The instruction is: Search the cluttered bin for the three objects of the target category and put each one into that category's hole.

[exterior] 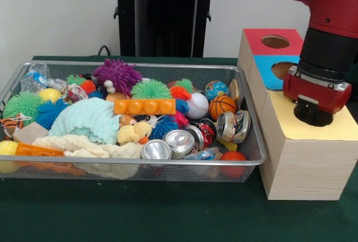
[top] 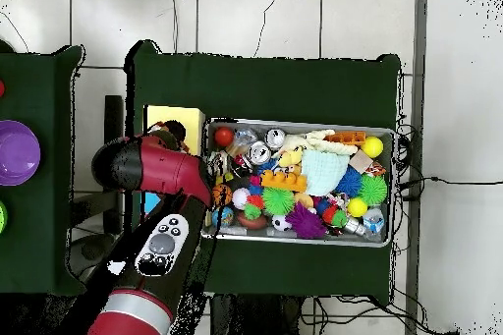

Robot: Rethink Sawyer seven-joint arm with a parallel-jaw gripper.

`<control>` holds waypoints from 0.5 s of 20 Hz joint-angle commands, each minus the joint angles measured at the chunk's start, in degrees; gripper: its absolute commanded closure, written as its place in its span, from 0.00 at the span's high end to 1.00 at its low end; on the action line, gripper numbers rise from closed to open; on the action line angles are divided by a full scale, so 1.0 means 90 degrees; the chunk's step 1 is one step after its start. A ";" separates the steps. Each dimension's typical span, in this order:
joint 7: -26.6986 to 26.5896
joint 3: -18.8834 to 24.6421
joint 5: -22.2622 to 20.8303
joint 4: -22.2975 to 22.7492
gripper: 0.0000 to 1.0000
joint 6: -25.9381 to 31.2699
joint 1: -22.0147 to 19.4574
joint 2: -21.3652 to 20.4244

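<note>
The wire mesh bin (exterior: 168,165) holds many toys. Two wrinkly whitish bundles with coloured patches lie at its far left: one in the corner (exterior: 34,79), another (exterior: 75,92) next to it. A third bundle lies at the bin's near right, by the red-orange ball. The yellow-topped wooden box (exterior: 330,127) stands right of the bin. My gripper (exterior: 313,113) is lowered onto its top and covers the hole. The arm's black end hides whether it is open or holds anything. In the overhead view the bin (top: 300,122) lies right of the yellow box (top: 175,115), and the gripper (top: 172,138) is at the box.
The bin also holds spiky rubber balls (exterior: 117,74), silver cans (exterior: 180,141), a mint cloth (exterior: 89,120), an orange block (exterior: 144,107), a baseball (exterior: 197,105) and a basketball (exterior: 222,107). Blue-topped (exterior: 279,70) and red-topped (exterior: 274,41) boxes stand behind the yellow one. A purple bowl (top: 18,151) sits on another table.
</note>
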 commanded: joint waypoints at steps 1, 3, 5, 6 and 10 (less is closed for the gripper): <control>0.0833 0.0648 -0.0148 0.0271 0.00 -0.0066 -0.0176 0.0354; 0.0832 0.0644 -0.0138 0.0268 0.00 0.0003 -0.0187 0.0325; 0.0861 0.0633 -0.0129 0.0347 0.00 0.0038 -0.0160 0.0250; 0.0863 0.0647 -0.0127 0.0435 0.00 0.0068 -0.0150 0.0150; 0.0919 0.0495 -0.0130 0.0780 0.00 0.0487 -0.0002 -0.0372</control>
